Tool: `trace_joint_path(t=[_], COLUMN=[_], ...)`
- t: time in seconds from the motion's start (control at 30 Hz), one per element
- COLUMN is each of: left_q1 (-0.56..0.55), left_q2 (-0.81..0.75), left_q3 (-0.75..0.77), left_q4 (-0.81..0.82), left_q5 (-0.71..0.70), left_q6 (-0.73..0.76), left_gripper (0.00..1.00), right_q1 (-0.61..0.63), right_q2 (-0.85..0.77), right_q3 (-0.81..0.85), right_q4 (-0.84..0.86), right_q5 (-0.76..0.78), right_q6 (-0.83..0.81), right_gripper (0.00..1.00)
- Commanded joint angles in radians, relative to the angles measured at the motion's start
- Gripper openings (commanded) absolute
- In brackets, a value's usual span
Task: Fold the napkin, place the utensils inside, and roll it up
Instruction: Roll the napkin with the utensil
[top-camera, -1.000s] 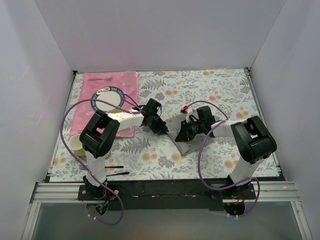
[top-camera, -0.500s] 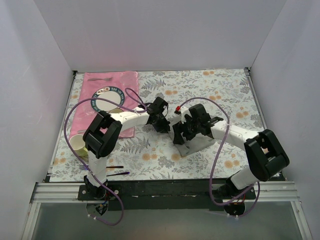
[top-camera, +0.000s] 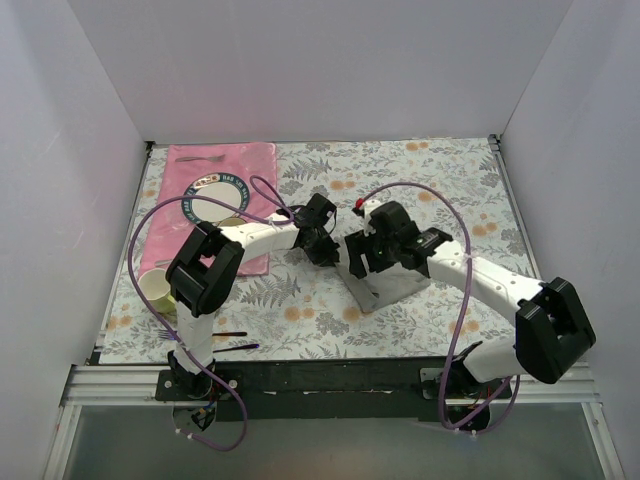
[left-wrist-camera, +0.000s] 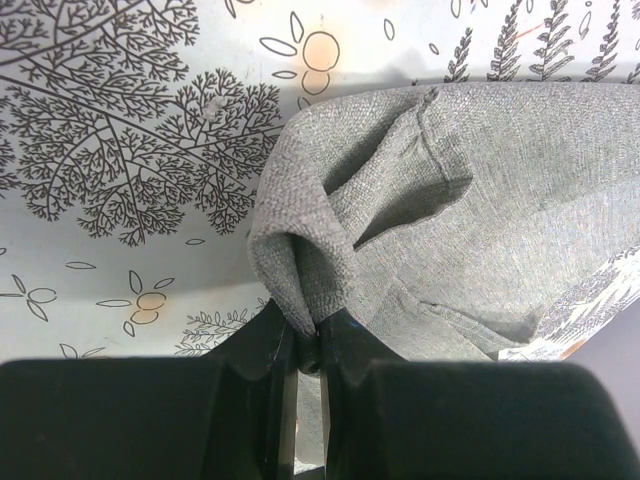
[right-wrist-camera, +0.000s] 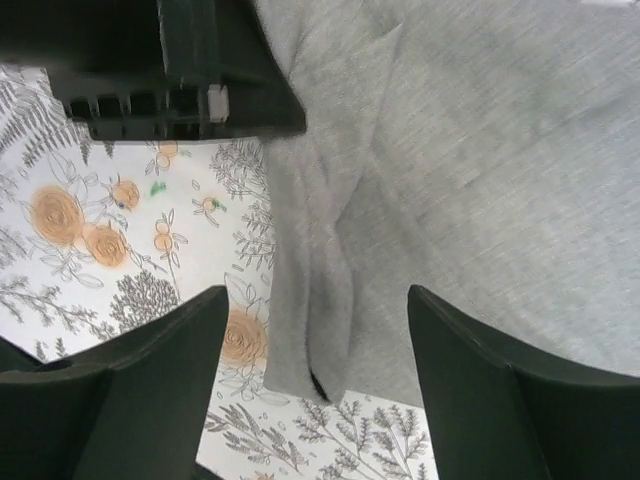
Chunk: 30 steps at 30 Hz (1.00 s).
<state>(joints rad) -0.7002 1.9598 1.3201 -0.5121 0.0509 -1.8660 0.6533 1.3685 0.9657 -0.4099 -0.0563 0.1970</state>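
Floral table (top-camera: 450, 190) fills most of the top view. The napkin (top-camera: 386, 292) is a plain grey cloth with a visible weave, bunched up and creased, lying just off the table's centre toward 4 o'clock. The pink mat (top-camera: 225, 165) sits up at 10 o'clock, well apart from it. The left gripper (left-wrist-camera: 320, 335) is pinched tight on a fold at the napkin's 10 o'clock end, so the cloth stands up in a little ridge there. The right gripper (right-wrist-camera: 315, 300) hangs over the napkin, jaws wide apart, gripping nothing.
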Motion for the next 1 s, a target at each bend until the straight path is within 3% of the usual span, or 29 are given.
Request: trace_joint_path(t=[0.0, 0.17, 0.43, 0.7, 0.8, 0.83, 0.97], left_q1=[-0.002, -0.002, -0.004, -0.004, -0.004, -0.004, -0.004], left_q2=[-0.012, -0.01, -0.018, -0.042, -0.053, -0.058, -0.082], left_q3=[0.001, 0.01, -0.005, -0.028, -0.042, -0.045, -0.056], left_q4=[-0.082, -0.089, -0.091, -0.088, -0.086, -0.088, -0.086], left_q5=[-0.052, -0.052, 0.0, 0.01, 0.013, 0.014, 0.021], left_q6=[0.005, -0.012, -0.033, -0.033, -0.035, -0.035, -0.039], left_gripper=[0.0, 0.0, 0.0, 0.0, 0.0, 0.0, 0.0], right_q1=[0.124, 0.216, 0.316, 0.336, 0.335, 0.335, 0.335], right_q2=[-0.006, 0.064, 0.217, 0.256, 0.261, 0.261, 0.244], right_q3=[-0.114, -0.144, -0.09, -0.13, -0.154, -0.166, -0.248], right_q4=[0.165, 0.296, 0.31, 0.381, 0.396, 0.401, 0.489], right_q5=[0.179, 0.314, 0.496, 0.616, 0.622, 0.624, 0.57], right_q6=[0.007, -0.019, -0.05, 0.008, 0.044, 0.057, 0.097], right_gripper=[0.78, 0.66, 0.7, 0.67, 0.55, 0.44, 0.2])
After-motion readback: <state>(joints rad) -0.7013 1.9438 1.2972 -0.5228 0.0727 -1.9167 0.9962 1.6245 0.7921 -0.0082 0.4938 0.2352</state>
